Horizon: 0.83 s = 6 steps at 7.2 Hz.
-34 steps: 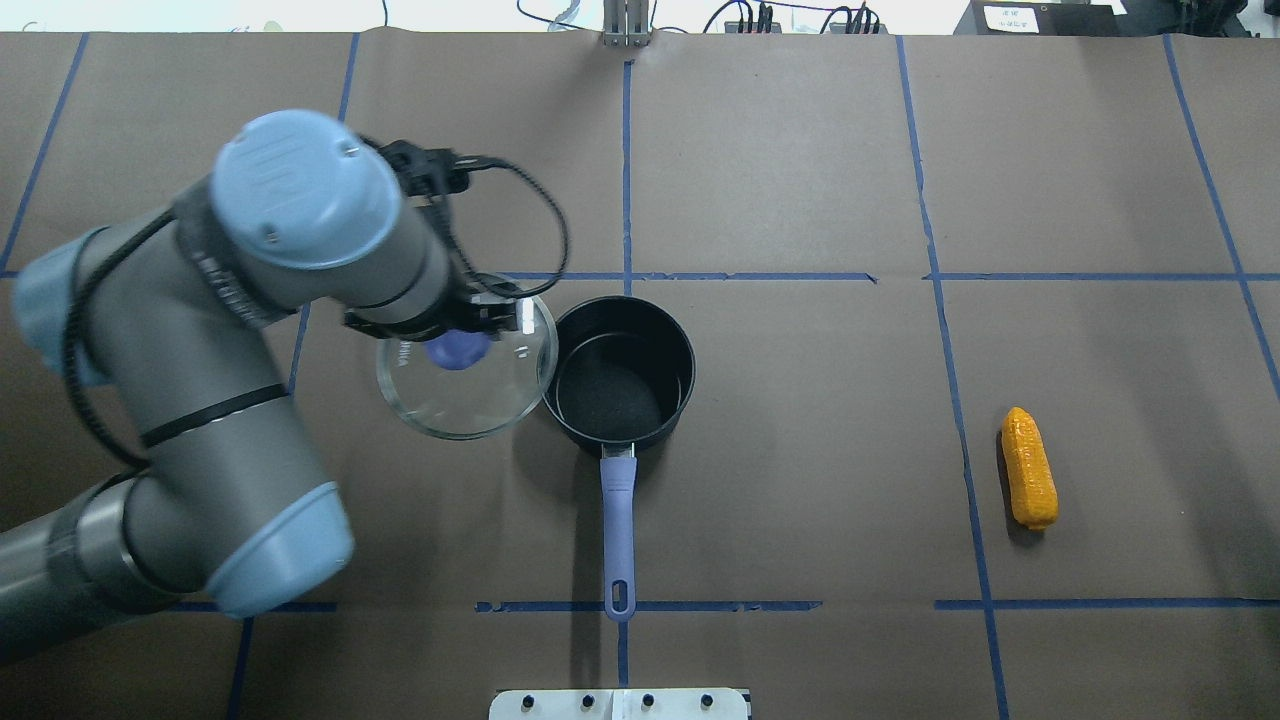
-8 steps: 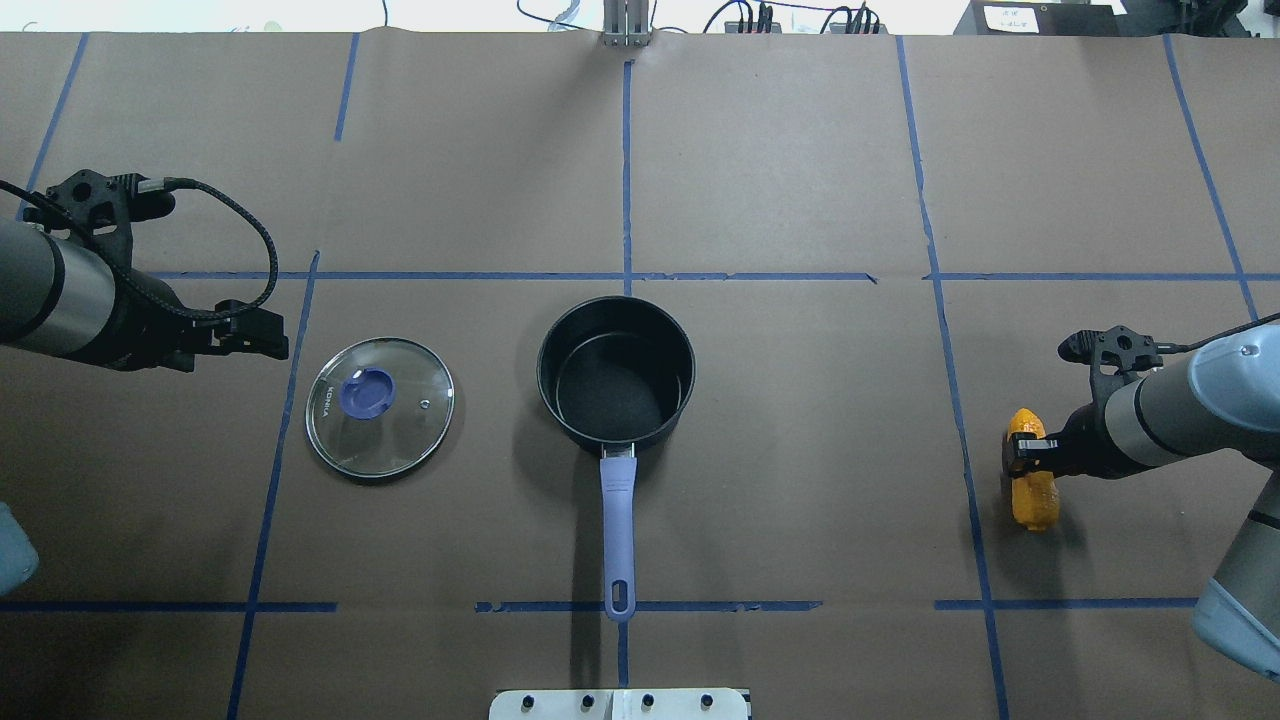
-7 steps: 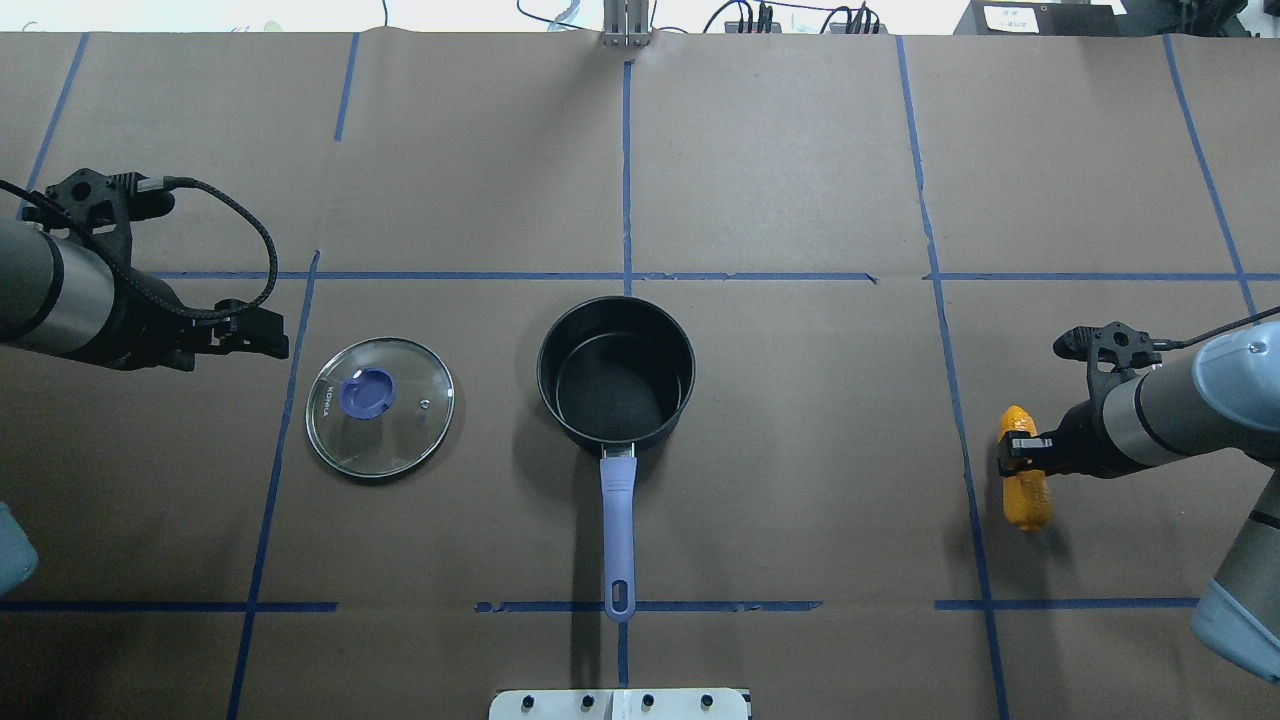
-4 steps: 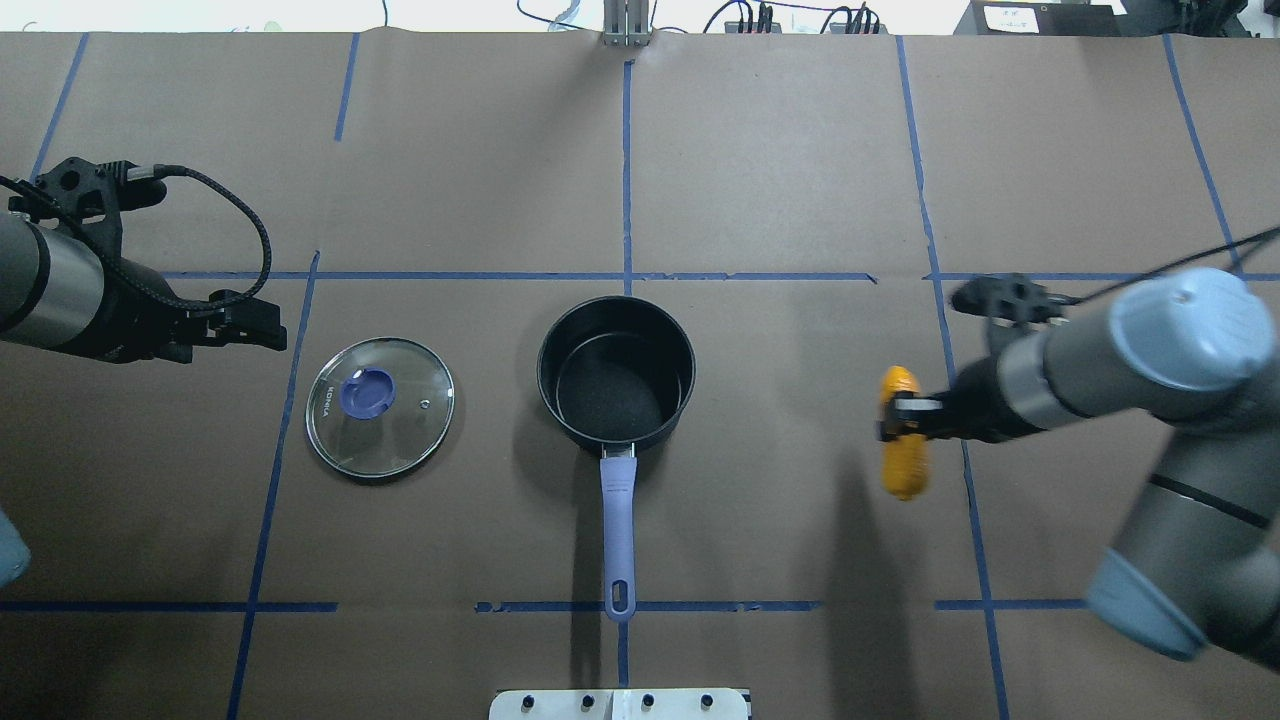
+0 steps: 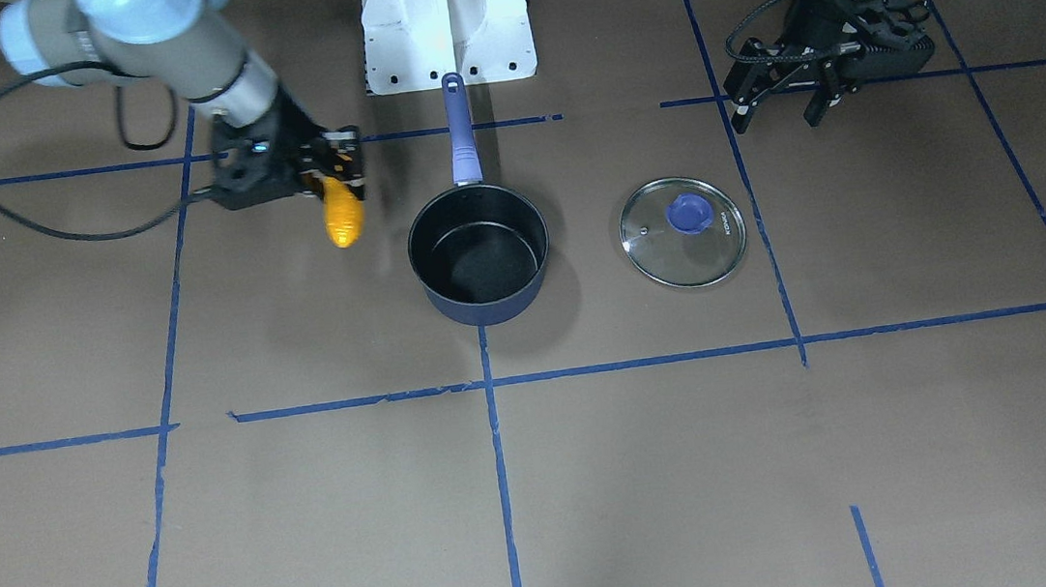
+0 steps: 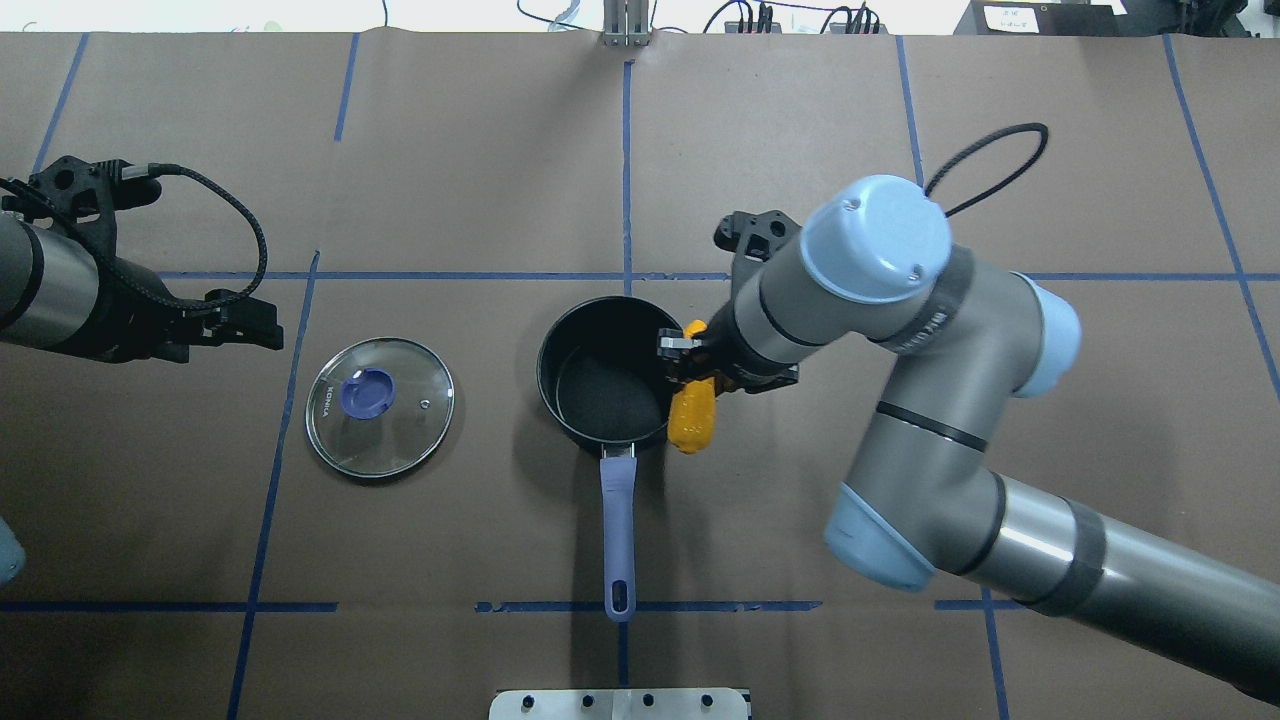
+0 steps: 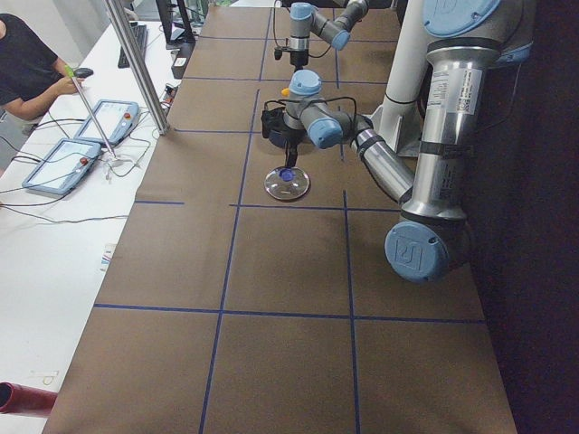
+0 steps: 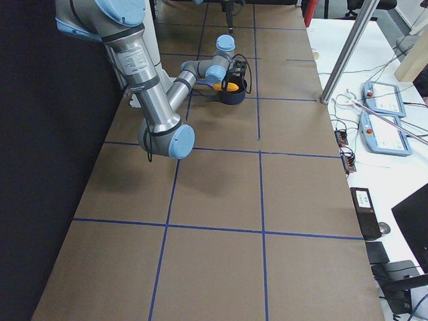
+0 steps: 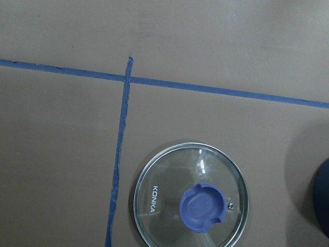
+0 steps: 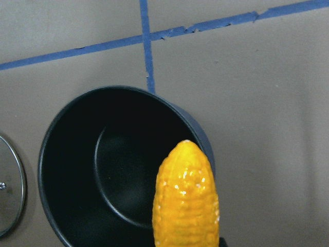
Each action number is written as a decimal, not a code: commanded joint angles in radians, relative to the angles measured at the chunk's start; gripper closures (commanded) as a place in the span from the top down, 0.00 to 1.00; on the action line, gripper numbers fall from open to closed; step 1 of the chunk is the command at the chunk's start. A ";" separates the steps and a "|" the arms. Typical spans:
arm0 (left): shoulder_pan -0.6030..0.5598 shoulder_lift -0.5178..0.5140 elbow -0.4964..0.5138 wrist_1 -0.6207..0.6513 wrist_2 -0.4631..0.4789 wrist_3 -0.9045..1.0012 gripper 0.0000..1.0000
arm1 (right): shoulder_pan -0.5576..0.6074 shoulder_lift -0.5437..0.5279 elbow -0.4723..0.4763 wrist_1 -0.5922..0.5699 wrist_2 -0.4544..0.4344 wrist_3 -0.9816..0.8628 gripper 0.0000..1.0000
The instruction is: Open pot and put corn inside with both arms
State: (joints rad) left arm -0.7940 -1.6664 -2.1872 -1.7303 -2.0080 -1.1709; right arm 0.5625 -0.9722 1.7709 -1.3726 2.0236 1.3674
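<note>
The dark navy pot stands open at the table's middle, its purple-blue handle pointing toward my base; it also shows in the front view and the right wrist view. My right gripper is shut on the orange-yellow corn and holds it in the air at the pot's right rim; the right wrist view shows the corn's tip over that rim. My left gripper is open and empty, to the left of the glass lid.
The glass lid with its blue knob lies flat on the table left of the pot, and shows in the left wrist view. The white base mount is at the near edge behind the pot handle. Blue tape lines cross the brown table.
The left gripper set the lid down left of the pot and drew back. The right gripper lifted the corn from the table's right side and carried it left to the pot's rim.
</note>
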 commanded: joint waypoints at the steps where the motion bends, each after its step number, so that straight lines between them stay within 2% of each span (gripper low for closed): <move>1: 0.001 -0.001 0.000 0.000 0.000 -0.003 1.00 | -0.001 0.069 -0.067 -0.002 -0.012 0.007 0.00; 2: 0.001 -0.006 0.000 0.000 0.000 -0.004 1.00 | -0.001 0.093 -0.108 -0.002 -0.028 0.007 0.00; 4: 0.002 -0.006 0.004 0.000 0.002 -0.004 1.00 | -0.003 0.106 -0.123 -0.003 -0.032 0.007 0.04; 5: 0.002 -0.007 0.007 0.000 0.002 -0.004 1.00 | -0.004 0.106 -0.125 -0.003 -0.032 0.009 0.16; 6: 0.002 -0.009 0.007 0.000 0.002 -0.004 1.00 | -0.010 0.104 -0.126 -0.003 -0.032 0.009 0.99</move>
State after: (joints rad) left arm -0.7918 -1.6735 -2.1810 -1.7304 -2.0065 -1.1750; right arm 0.5575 -0.8681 1.6471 -1.3758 1.9916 1.3755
